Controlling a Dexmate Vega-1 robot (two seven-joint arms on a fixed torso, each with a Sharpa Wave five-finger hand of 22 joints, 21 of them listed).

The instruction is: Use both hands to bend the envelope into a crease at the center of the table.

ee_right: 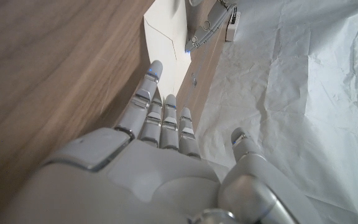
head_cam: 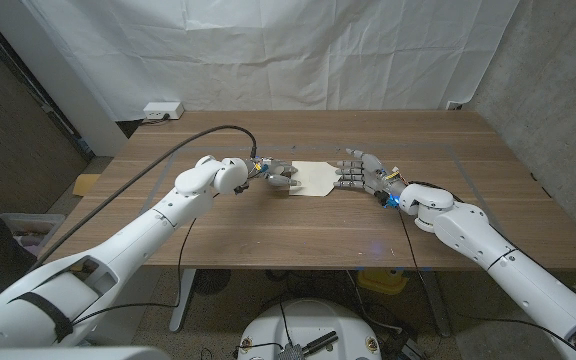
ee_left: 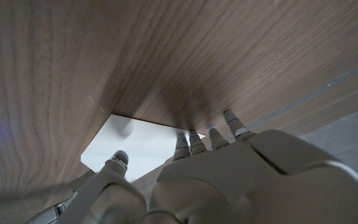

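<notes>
I have the flat cream paper envelope (head_cam: 314,178) lying near the middle of the brown wooden table (head_cam: 268,225), with a hand at each short end. My left hand (head_cam: 281,177) sits at the envelope's left edge; in the left wrist view its fingertips (ee_left: 189,142) come down onto the near edge of the paper, thumb set apart on the other side, so I judge it touches the sheet without having pinched it. My right hand (head_cam: 361,171) stands just beside the envelope's right edge with its fingers apart and stretched toward the paper, holding nothing; the right wrist view shows the longest finger (ee_right: 152,74) reaching the envelope's corner.

The risk I see is sliding. The paper lies flat on smooth wood, and if I push both ends inward without any grip, it may skate sideways or rotate instead of buckling upward. Uneven pressure from the two hands could throw the crease off-centre or diagonal. Fingertips could also ride over the edge and pin the sheet flat.
</notes>
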